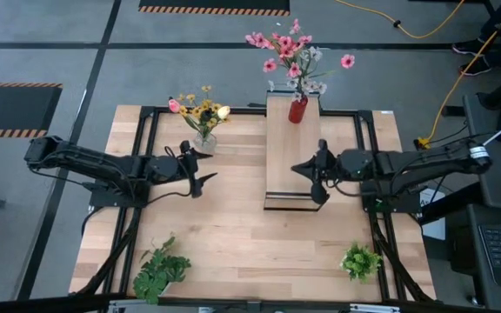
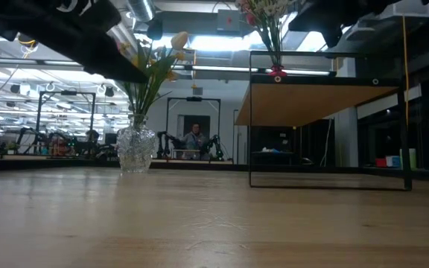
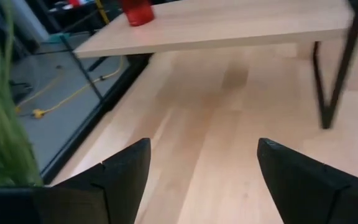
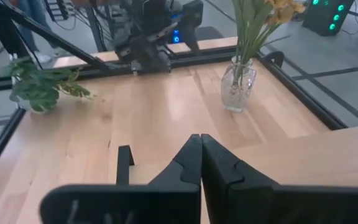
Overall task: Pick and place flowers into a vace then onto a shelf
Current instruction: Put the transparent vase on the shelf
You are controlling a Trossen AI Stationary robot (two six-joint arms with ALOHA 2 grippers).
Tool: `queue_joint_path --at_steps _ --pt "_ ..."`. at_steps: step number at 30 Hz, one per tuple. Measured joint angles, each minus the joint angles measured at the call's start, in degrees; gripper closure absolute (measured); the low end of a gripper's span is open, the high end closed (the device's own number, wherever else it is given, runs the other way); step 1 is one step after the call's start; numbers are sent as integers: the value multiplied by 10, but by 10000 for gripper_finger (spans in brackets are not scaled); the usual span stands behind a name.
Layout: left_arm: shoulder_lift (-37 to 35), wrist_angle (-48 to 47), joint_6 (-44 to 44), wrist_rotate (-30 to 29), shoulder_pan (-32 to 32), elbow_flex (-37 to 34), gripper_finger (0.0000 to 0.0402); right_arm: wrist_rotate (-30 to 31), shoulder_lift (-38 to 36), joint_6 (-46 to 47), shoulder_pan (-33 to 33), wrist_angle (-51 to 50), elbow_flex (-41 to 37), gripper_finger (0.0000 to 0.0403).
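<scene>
We see a pale honey wood table (image 1: 233, 235) with a fine plank grain, framed in black. The shelf (image 1: 285, 165) is the same light wood on dark legs. The vase (image 4: 238, 86) is clear glass with a cut, faceted pattern; its flowers (image 1: 200, 111) are yellow, with 1 pink bud and green stems. A red cylinder (image 1: 297, 109) carries pink and white blossoms (image 1: 292, 50). 2 leafy bunches (image 1: 159, 269) are all green. Both arms are black. The floor is grey, crossed by orange-and-black striped tape (image 1: 16, 133) and a yellow cable (image 1: 424, 33).
</scene>
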Motion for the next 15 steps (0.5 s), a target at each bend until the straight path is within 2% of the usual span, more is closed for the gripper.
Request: queue_joint_path --at_steps 6,11,15 --pt "6 -13 -9 -20 0 0 115 28 37 -4 15 19 0 399" --pt "6 -52 -41 -103 0 -1 116 50 71 -38 29 70 -1 398" --pt "4 23 -63 -107 9 -48 118 50 99 -78 36 153 -35 398"
